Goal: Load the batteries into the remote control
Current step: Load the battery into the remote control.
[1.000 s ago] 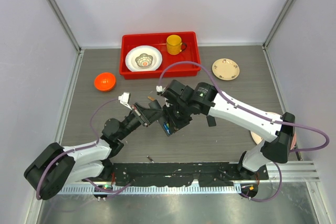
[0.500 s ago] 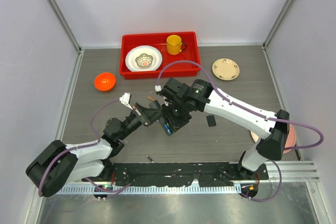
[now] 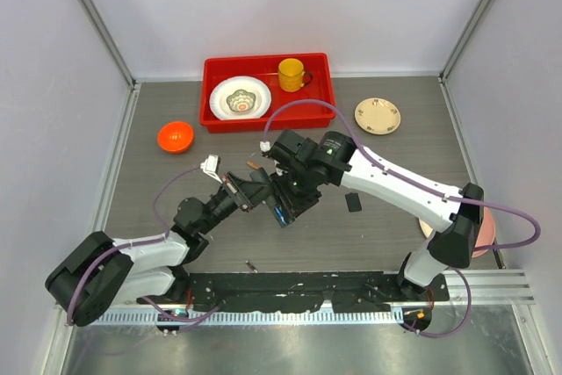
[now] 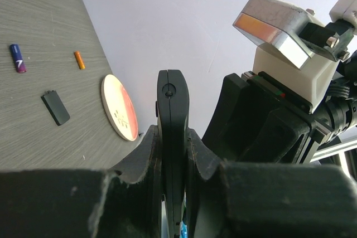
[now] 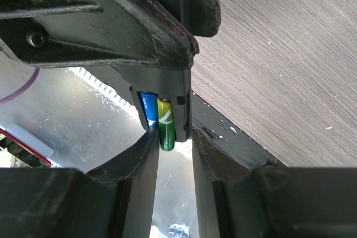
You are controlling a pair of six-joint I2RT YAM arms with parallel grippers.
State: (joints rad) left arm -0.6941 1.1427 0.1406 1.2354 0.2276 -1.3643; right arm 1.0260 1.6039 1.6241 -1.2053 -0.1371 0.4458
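My left gripper [image 3: 255, 189] [image 4: 173, 137] is shut on the remote control [image 4: 172, 110] [image 3: 279, 204], a slim black bar held edge-on above the middle of the table. In the right wrist view the remote's [image 5: 181, 90] open compartment holds a blue battery [image 5: 148, 110] and a green battery [image 5: 166, 126], and the green one's end sticks out. My right gripper [image 5: 174, 137] [image 3: 294, 199] is open around that end, its left finger close beside the green battery and a gap on the other side. Two loose batteries, blue [image 4: 18, 58] and orange [image 4: 80, 59], lie on the table.
A small black cover [image 3: 353, 202] [image 4: 56, 107] lies right of the grippers, with a pinkish plate [image 3: 481, 233] at the right edge. At the back stand a red tray [image 3: 325, 85] with a dish and a yellow mug, an orange bowl [image 3: 176, 136] and a cream plate [image 3: 378, 115].
My right gripper's jaws have spread apart and no longer clamp the green battery. The right arm has shifted slightly left. The left gripper keeps its hold on the remote.
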